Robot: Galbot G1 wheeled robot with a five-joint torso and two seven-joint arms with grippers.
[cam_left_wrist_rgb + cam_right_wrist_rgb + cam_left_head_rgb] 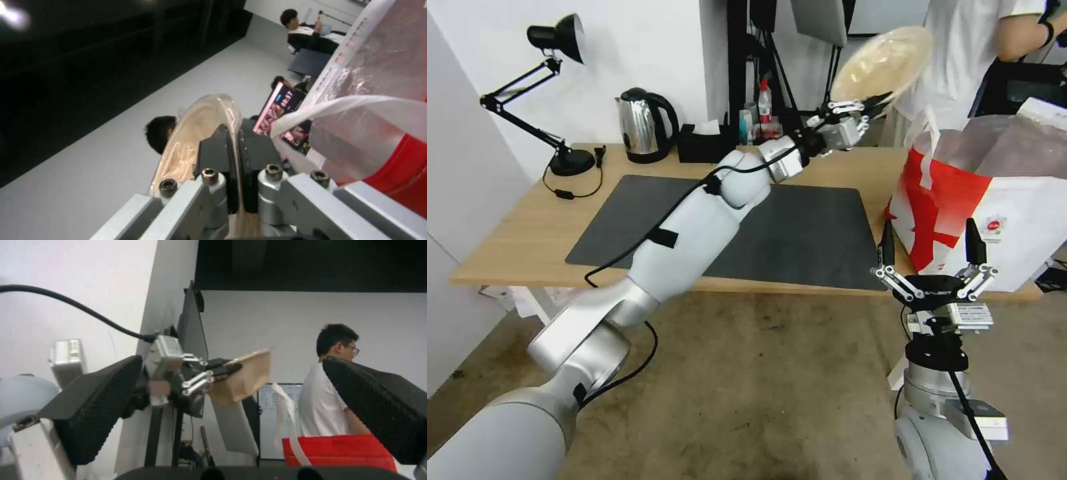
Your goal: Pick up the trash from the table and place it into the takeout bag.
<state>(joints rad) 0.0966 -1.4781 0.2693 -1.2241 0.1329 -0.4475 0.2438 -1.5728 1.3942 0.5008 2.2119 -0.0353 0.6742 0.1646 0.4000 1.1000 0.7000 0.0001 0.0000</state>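
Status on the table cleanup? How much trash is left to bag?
Done, apparently: the table and its dark mat hold no trash; the kettle, tissue box and lamp remain. In hand: the left gripper pinches the rim of the beige paper-pulp bowl, raised near the takeout bag. Left: dropping it in. The bag's contents are hidden. The right gripper waits open in front of the bag.

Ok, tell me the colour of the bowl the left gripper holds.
Beige; the bowl, pinched at its rim by the left gripper, shows best in the head view.
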